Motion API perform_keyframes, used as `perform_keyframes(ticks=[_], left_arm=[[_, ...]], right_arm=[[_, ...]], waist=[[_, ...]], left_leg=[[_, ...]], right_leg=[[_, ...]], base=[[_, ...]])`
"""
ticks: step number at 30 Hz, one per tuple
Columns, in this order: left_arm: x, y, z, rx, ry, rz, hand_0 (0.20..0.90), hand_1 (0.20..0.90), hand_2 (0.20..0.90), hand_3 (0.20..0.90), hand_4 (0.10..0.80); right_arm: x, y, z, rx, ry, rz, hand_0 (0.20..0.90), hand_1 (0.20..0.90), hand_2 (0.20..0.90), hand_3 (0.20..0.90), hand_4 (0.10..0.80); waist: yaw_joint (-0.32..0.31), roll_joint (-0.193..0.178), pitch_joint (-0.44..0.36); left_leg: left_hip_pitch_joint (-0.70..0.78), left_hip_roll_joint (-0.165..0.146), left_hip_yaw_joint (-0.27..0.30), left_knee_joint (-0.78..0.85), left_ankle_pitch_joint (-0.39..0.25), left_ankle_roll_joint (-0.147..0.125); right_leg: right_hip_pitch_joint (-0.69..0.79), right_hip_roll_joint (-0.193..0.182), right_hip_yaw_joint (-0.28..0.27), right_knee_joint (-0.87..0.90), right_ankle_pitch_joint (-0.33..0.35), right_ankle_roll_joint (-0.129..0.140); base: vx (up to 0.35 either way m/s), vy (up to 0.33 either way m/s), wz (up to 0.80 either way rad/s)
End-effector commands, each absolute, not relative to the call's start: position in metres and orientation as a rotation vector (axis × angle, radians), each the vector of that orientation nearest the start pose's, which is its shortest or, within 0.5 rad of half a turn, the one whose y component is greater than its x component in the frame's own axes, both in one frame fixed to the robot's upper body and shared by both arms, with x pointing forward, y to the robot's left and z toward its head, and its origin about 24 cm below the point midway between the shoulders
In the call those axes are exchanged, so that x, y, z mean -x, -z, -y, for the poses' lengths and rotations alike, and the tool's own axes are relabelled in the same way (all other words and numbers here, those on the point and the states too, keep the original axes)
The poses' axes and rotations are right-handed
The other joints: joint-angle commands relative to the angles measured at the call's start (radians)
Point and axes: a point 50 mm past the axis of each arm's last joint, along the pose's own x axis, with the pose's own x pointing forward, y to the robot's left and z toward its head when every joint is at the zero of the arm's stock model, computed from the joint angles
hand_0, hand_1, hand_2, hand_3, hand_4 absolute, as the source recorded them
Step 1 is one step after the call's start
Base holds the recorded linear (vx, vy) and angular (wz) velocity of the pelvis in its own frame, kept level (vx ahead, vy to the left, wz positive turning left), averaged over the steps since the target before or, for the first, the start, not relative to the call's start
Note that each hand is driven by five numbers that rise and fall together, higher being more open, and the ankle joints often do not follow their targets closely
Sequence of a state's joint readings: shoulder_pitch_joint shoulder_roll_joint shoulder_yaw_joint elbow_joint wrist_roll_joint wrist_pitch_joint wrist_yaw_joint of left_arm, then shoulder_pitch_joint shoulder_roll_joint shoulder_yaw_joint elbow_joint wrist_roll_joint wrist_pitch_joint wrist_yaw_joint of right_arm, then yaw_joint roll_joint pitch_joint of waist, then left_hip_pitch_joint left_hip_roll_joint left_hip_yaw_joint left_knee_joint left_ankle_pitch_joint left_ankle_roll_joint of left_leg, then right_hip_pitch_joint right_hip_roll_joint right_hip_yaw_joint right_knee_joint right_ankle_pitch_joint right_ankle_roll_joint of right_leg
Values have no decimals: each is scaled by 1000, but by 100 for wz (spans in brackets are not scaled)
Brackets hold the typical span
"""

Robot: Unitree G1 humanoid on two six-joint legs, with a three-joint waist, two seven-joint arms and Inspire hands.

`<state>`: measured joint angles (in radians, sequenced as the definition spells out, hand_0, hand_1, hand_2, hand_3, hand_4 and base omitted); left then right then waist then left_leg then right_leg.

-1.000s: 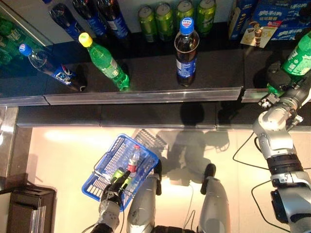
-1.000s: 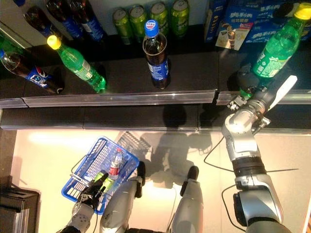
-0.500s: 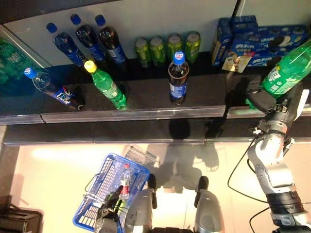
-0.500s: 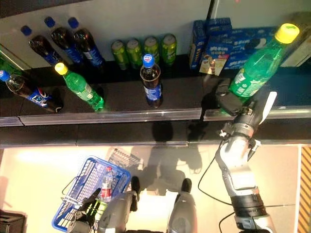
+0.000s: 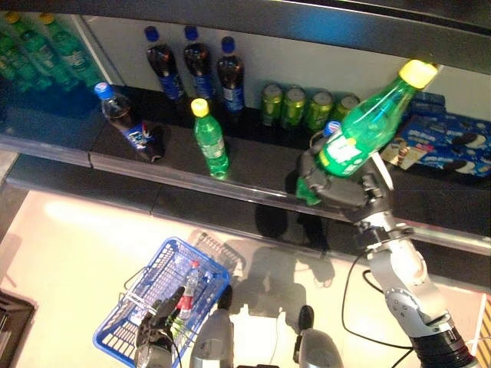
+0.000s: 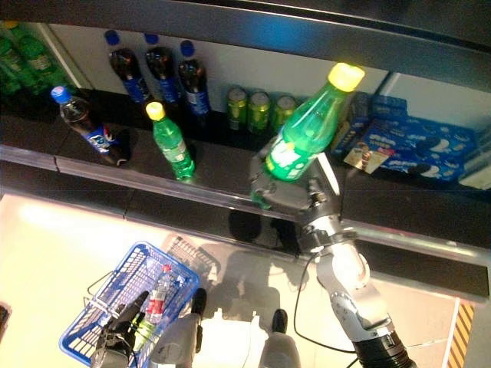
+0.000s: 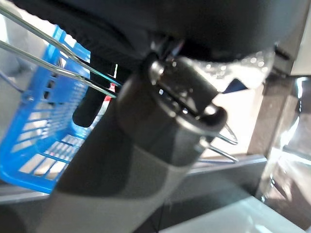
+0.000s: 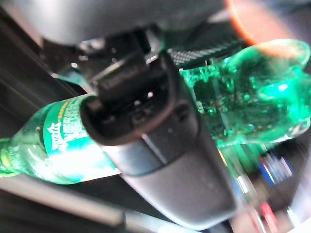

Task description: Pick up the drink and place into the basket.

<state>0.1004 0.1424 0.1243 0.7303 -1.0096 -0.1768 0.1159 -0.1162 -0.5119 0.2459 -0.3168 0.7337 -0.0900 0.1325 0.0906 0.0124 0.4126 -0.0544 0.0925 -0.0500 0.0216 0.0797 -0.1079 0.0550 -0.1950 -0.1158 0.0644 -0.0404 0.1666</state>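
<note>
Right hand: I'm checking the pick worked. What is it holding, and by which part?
The right hand grips the green bottle around its middle, yellow cap pointing up and away.

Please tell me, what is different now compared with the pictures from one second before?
The right robot hand, shut on the green bottle throughout, has lifted it clear of the shelf and carried it toward the robot's left, in front of the cola bottle that stood alone. The camera itself has also shifted. The left robot hand still holds the blue basket by its handle, with the bottles already inside.
</note>
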Motion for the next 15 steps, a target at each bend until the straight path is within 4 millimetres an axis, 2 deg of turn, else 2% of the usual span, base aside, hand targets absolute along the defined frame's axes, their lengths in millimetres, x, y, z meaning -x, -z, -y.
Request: perform_keyframes(ticks=[1,4,7,11,15], left_arm=[[-182,46,-291,562,-546,-131,300,300,300,200,100],[-196,31,-283,641,-457,-65,300,300,300,200,100],[-204,18,-275,618,-382,-34,300,300,300,200,100],[-218,-5,-253,641,-218,-11,300,300,300,200,100],[-225,-32,-232,631,-41,23,300,300,300,200,100]], right_arm=[[-219,-204,106,-350,-928,694,300,300,300,200,100],[-216,-203,82,-363,-1042,675,300,300,300,200,100],[-215,-202,68,-348,-1079,674,300,300,300,200,100],[-213,-204,50,-325,-1100,684,300,300,300,200,100],[-214,-210,37,-285,-1045,712,300,300,300,200,100]], waist=[[20,18,-245],[57,19,-261],[83,19,-268],[134,21,-266],[188,22,-262]], left_leg=[[61,60,-23,11,-36,-5],[59,57,-46,-15,-13,-11],[54,51,-65,-24,-5,-13],[32,37,-105,-17,5,-14],[18,19,-153,-10,14,-12]], right_leg=[[-6,1,-29,2,17,-60],[17,-2,-62,-25,24,-60],[29,-2,-83,-37,26,-61],[46,-3,-125,-37,21,-64],[68,-1,-166,-40,17,-69]], base=[[-26,22,28],[-15,22,29],[-6,8,26],[-19,4,27],[-6,-6,32]])
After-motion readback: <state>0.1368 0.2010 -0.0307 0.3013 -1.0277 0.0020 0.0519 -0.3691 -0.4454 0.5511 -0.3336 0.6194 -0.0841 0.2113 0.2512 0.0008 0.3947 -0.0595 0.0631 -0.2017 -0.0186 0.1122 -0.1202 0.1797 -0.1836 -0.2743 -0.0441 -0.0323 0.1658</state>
